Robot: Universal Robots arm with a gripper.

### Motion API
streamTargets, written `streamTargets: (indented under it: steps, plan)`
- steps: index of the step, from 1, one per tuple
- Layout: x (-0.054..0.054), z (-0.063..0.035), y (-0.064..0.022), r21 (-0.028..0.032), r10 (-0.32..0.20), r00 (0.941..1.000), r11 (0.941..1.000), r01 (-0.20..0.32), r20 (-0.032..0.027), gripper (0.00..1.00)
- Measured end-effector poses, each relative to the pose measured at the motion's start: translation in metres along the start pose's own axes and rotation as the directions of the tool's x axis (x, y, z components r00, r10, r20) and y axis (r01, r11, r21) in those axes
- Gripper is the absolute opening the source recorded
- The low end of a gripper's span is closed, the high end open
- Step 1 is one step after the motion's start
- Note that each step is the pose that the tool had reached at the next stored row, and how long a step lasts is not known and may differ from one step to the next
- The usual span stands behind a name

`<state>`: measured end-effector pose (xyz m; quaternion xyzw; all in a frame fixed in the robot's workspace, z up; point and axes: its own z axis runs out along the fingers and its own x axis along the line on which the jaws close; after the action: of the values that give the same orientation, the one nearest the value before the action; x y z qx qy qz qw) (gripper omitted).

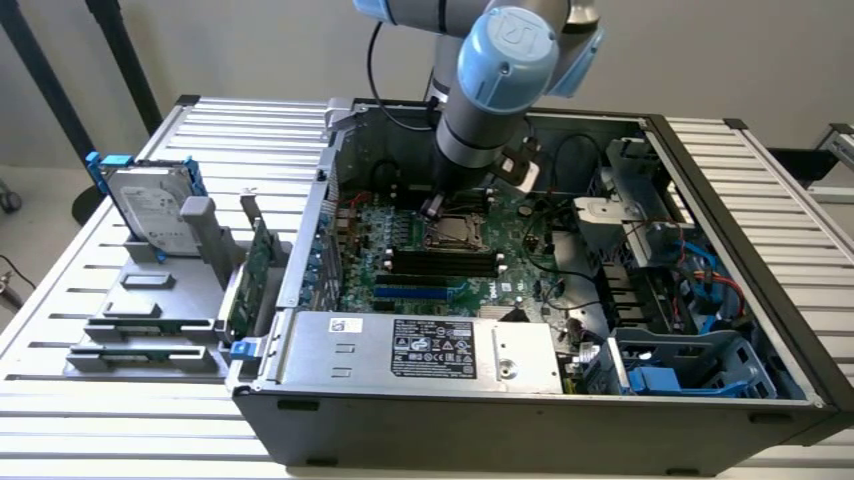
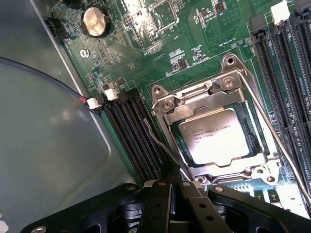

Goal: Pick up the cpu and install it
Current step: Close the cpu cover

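Arm reaches down from above into the open computer case (image 1: 534, 425), which lies on its side on the slatted metal worktop (image 1: 80, 300). The hand (image 2: 170, 177) is closed, fingers pressed together with nothing visible between them. Its tips sit low over the motherboard (image 2: 194, 63), just beside one corner of the socket frame (image 2: 194, 104). A thin wire lever (image 2: 154, 141) runs right up to the fingertips; can't tell if they touch it. The cpu (image 2: 216, 141) is not in the hand. It lies flat in the socket, silver top up with faint print on it, and the metal frame surrounds its edges. A second wire lever (image 2: 265, 121) runs along the far side of the frame. Black memory slots (image 2: 129, 126) lie next to the socket on the hand's side, more slots (image 2: 284, 73) on the opposite side. Coin battery (image 2: 95, 22) is further up the board, well apart from the socket. In the exterior view, the power supply (image 1: 427, 350) fills the near edge of the case and blue drive bays (image 1: 667, 380) sit at the exterior view's right. Outside the case, on the exterior view's left, a grey holder (image 1: 147, 330) carries the hard drive (image 1: 147, 210), which stands upright with blue rails. The green card (image 1: 256, 270) stands on edge between the holder and the case wall.
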<state>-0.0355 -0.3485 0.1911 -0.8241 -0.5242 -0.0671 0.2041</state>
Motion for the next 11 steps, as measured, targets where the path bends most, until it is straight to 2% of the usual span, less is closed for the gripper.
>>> streamTargets:
  steps: [11]
  plan:
    - [0.0008, -0.0017, 0.0068, 0.0025, 0.001, 1.0000, 1.0000, -0.001, 0.0003, 0.11]
